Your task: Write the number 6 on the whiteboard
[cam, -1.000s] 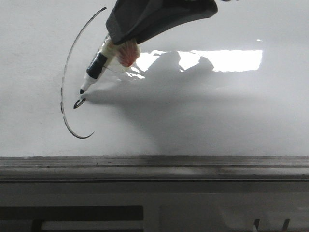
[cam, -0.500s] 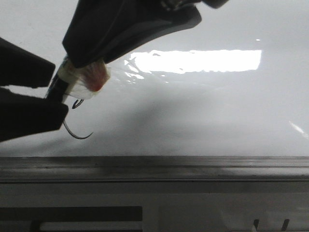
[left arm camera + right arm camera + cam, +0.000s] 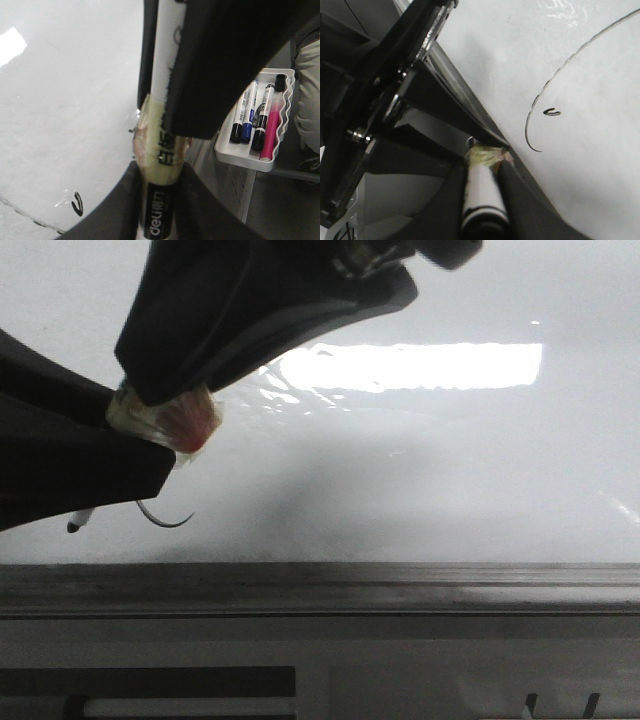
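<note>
Both arms meet over the whiteboard (image 3: 450, 470), near its front edge rail at the left, where the marker pen (image 3: 162, 150) sits between two sets of fingers at once: the left gripper (image 3: 159, 200) clamps the black lower barrel, and the right gripper (image 3: 482, 175) pinches the white upper barrel just above a band of yellowish tape (image 3: 160, 155). The step in hand looks like a handover or a regrip. To do it well, one grip should stay firm until the other is seated, and the pen tip (image 3: 78, 524) should stay off the board so no stray line is left. The number 6 (image 3: 540, 120) is unfinished: one long open arc and one short tick inside it, just beside the pen. Counted: one pen in play, two arms, two strokes. Beyond the board's edge, a white tray (image 3: 250, 157) holds four spare markers (image 3: 252, 117), apparently two black, one blue, one pink.
</note>
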{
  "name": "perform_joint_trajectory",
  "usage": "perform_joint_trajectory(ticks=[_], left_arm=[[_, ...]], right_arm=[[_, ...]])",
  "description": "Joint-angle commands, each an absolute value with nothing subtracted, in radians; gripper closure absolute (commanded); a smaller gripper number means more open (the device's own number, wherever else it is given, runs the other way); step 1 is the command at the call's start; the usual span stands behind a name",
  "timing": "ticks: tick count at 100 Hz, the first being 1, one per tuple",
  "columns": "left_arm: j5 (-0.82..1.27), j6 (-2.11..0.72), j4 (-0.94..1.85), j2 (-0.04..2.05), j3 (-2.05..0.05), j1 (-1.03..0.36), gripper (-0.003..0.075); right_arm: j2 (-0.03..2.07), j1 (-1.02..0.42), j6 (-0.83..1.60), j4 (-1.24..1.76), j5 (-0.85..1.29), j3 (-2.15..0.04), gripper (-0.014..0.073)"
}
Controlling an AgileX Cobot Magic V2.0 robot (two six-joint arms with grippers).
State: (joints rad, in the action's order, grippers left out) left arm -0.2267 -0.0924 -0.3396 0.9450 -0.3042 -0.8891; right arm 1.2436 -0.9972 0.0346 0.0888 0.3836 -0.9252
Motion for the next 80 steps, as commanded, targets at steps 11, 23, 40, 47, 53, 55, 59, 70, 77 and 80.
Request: perform_joint_trajectory(ticks=[11, 23, 40, 47, 53, 55, 59, 70, 77, 80], left_arm=[[-0.238, -0.091, -0.321, 0.930, -0.337, -0.894, 0.0741], [-0.238, -0.091, -0.278, 0.916, -0.337, -0.894, 0.0741], [-0.055, -0.089, 0.037, 0.874, -0.400, -0.820, 0.0741], [0.000, -0.081, 0.240, 0.870, -0.445, -0.736, 0.0741], [0.062, -0.081, 0.412, 0.872, -0.486, -0.663, 0.0741], [0.091, -0.081, 0.444, 0.879, -0.495, -0.636, 0.0741], [0.151, -0.081, 0.524, 0.889, -0.519, -0.586, 0.0741], [0.236, -0.081, 0.576, 0.939, -0.551, -0.501, 0.0741], [0.246, -0.081, 0.604, 0.973, -0.557, -0.479, 0.0741], [0.246, -0.081, 0.613, 0.984, -0.558, -0.476, 0.0741]], right_arm=[[1.212, -0.998, 0.036, 0.054, 0.320, -0.958, 0.0622], [1.212, -0.998, 0.036, 0.054, 0.305, -0.958, 0.0276], [1.199, -0.968, 0.036, 0.046, 0.293, -0.984, 0.0019], [1.171, -0.964, 0.036, 0.046, 0.297, -0.987, 0.0064], [1.146, -0.964, 0.036, 0.046, 0.305, -0.987, 0.0110], [1.140, -0.964, 0.036, 0.046, 0.310, -0.987, 0.0125], [1.124, -0.964, 0.036, 0.048, 0.325, -0.987, 0.0146], [1.093, -0.964, 0.036, 0.060, 0.349, -0.987, 0.0179], [1.084, -0.964, 0.036, 0.064, 0.354, -0.987, 0.0179], [1.084, -0.964, 0.036, 0.064, 0.356, -0.987, 0.0179]])
